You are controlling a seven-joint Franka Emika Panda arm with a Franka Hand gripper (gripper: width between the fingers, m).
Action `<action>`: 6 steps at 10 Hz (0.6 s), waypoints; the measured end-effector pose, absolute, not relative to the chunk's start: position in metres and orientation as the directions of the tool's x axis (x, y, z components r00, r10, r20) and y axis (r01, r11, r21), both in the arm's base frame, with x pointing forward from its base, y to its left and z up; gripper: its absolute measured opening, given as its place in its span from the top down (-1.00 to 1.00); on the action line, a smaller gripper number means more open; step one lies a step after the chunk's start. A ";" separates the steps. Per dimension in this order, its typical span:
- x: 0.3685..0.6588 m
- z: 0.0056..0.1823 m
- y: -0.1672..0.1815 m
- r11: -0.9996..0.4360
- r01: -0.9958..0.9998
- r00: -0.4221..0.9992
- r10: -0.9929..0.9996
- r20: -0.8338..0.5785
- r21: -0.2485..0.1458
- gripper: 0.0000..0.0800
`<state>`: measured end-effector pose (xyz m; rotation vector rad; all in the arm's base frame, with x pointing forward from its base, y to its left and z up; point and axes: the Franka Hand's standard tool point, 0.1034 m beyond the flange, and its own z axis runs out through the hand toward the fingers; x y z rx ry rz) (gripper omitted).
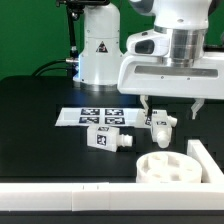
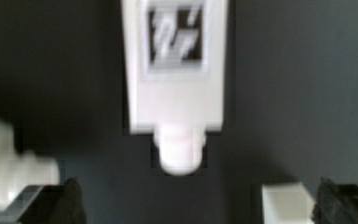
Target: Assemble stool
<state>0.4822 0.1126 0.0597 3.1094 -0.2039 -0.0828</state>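
Observation:
Three white stool legs with black-and-white tags lie on the black table. In the exterior view one leg [image 1: 108, 138] lies near the middle and the other two legs are to its right. The round seat [image 1: 168, 167] lies nearer the front. My gripper [image 1: 170, 112] hangs open just above one of the right legs, a finger on each side. In the wrist view that leg [image 2: 176, 70] lies lengthwise with its rounded peg [image 2: 179, 150] pointing toward my gripper [image 2: 179, 205]. Nothing sits between the dark fingertips [image 2: 34, 205]. A white part [image 2: 2, 155] shows at the frame's edge.
The marker board [image 1: 100, 116] lies flat behind the legs. The robot's white base [image 1: 100, 50] stands at the back. A long white edge bar [image 1: 60, 200] runs along the table's front, and another bar [image 1: 208, 160] stands at the exterior view's right, beside the seat.

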 end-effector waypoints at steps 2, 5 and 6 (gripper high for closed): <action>0.470 0.052 0.114 -0.981 -0.195 0.981 -0.195 -0.016 0.003 -0.62; 0.465 0.043 0.113 -0.984 -0.179 0.984 -0.178 -0.013 -0.015 -0.62; 0.454 0.032 0.113 -0.988 -0.157 0.987 -0.157 -0.026 -0.012 -0.62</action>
